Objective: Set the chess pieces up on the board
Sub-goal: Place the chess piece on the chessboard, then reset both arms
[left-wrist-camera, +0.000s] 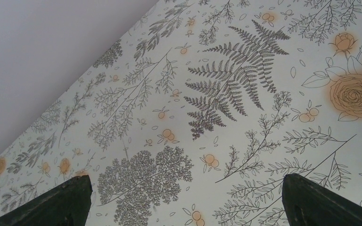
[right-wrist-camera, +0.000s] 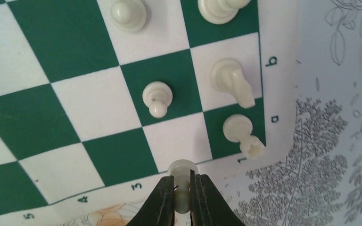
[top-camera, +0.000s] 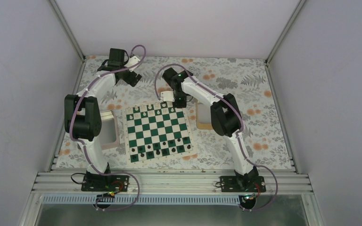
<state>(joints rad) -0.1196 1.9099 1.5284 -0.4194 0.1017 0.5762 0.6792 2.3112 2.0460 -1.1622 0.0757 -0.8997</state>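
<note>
The green-and-white board (top-camera: 158, 132) lies mid-table. White chess pieces (top-camera: 148, 109) stand along its far rows. My right gripper (right-wrist-camera: 183, 178) is shut on a white pawn (right-wrist-camera: 183, 168), held over the board's white border beside the corner squares. Close by on the board (right-wrist-camera: 66, 108) stand a pawn (right-wrist-camera: 157, 96), a knight (right-wrist-camera: 231, 77) and a rook (right-wrist-camera: 242, 132). In the top view the right gripper (top-camera: 179, 102) hangs over the board's far right corner. My left gripper (left-wrist-camera: 187, 188) is open, nothing between its fingers (left-wrist-camera: 66, 202), above the floral cloth at the far left (top-camera: 134, 77).
Dark pieces (top-camera: 160, 149) fill the board's near rows. A shallow tray (top-camera: 111, 132) sits left of the board, partly under the left arm. A tan container (top-camera: 201, 115) sits to its right, half hidden by the right arm. Walls close in the table.
</note>
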